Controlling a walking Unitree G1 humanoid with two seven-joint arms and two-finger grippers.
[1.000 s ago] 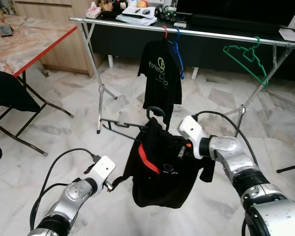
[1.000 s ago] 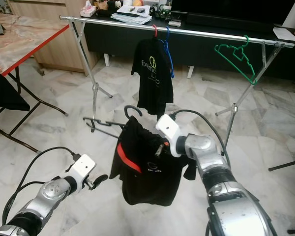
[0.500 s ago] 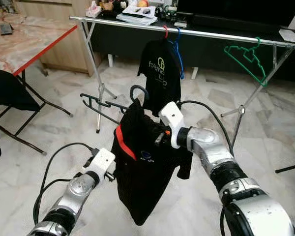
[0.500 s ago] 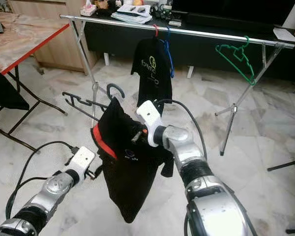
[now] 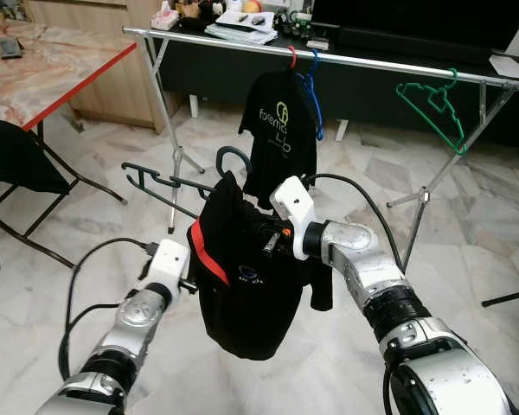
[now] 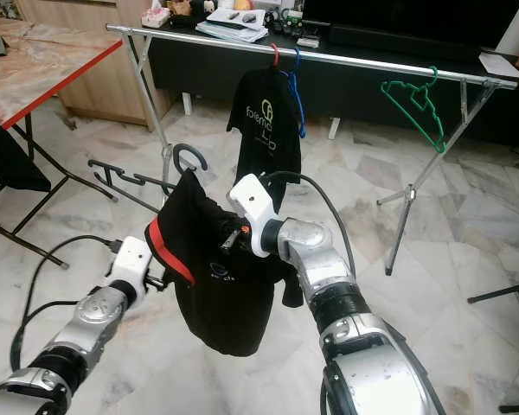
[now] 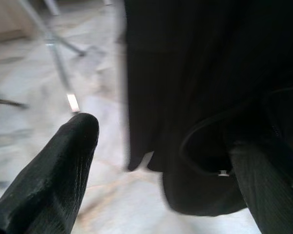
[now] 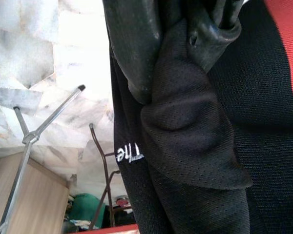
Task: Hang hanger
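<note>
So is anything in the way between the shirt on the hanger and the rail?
Nothing visible blocks it. The black shirt, with its hanger hook on top, hangs below the rail. Left of the hung black shirt, the rail looks free.

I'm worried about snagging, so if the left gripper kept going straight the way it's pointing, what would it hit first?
Most likely the black shirt on its hanger, hanging right ahead of the open left gripper, though the exact gap is hard to judge.

Green hanger [image 5: 432, 105] on rail; folding table [image 5: 43, 73] left.
</note>
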